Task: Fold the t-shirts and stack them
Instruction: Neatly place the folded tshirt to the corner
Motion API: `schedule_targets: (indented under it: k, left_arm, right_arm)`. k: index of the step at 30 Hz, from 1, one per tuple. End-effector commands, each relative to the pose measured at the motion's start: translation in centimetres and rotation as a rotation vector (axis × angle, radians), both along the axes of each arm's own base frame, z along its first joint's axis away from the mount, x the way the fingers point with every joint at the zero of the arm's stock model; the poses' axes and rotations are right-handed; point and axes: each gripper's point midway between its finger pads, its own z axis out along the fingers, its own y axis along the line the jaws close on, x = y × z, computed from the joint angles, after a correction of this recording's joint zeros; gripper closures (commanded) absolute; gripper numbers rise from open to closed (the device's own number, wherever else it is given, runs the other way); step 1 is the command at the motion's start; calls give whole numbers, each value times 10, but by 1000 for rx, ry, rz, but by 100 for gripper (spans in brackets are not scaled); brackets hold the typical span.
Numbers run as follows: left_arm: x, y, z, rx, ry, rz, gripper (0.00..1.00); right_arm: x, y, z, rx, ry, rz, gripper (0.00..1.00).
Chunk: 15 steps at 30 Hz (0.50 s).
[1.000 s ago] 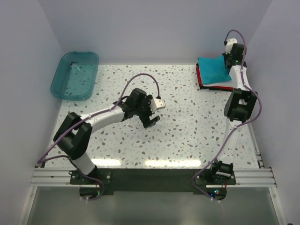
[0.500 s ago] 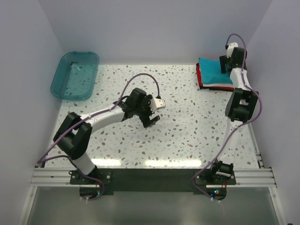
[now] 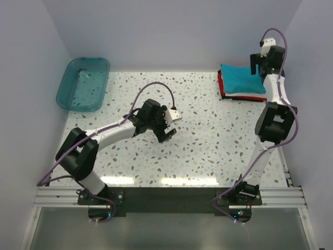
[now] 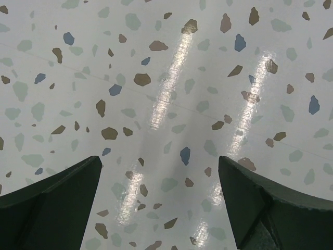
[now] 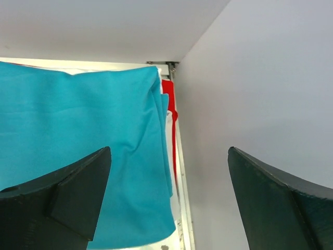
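The t-shirts lie folded in one stack at the back right corner of the table. The teal-blue shirt (image 3: 239, 78) (image 5: 78, 135) is on top, a white layer (image 5: 168, 125) shows below it, and the red one (image 3: 220, 86) (image 5: 167, 91) is above a black one at the bottom. My right gripper (image 3: 258, 63) (image 5: 169, 151) hangs above the stack's right end, open, with nothing between its fingers. Over the bare middle of the table my left gripper (image 3: 167, 127) (image 4: 160, 159) is open and holds nothing.
A translucent teal bin (image 3: 83, 83) stands at the back left corner. The side wall (image 5: 260, 78) is close on the right of the stack and the right gripper. The speckled tabletop (image 4: 166, 78) lies under the left gripper.
The right gripper has opened, let go of the teal-blue shirt and risen off the stack. The shirt now lies flat on top. The left arm has shifted slightly.
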Motion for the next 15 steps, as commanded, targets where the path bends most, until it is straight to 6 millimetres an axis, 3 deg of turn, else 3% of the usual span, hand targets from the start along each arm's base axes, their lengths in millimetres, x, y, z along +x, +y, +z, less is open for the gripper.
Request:
schedule_targets:
  k: [1, 3, 5, 6, 10, 12, 14, 15]
  left_arm:
    - [8, -2, 22, -69, -53, 38, 0]
    - [6, -2, 22, -78, -50, 42, 0]
    - [5, -2, 23, -86, -51, 43, 0]
    - [4, -2, 22, -87, -50, 42, 0]
    - [5, -2, 22, -92, -47, 46, 0]
    - [4, -2, 20, -89, -44, 47, 0]
    - [3, -2, 19, -87, -40, 43, 0]
    - [3, -2, 18, -83, -38, 40, 0]
  right_arm:
    - [-12, 25, 57, 83, -115, 89, 4]
    - [-18, 36, 56, 127, -96, 136, 11]
    - [-25, 40, 50, 153, -69, 142, 30]
    - [-26, 42, 48, 159, -58, 148, 44]
    - [-25, 36, 23, 157, 0, 125, 72]
    - [-19, 32, 8, 155, 10, 113, 81]
    - [-11, 26, 3, 146, -7, 85, 84]
    - [-6, 24, -9, 157, 4, 74, 85]
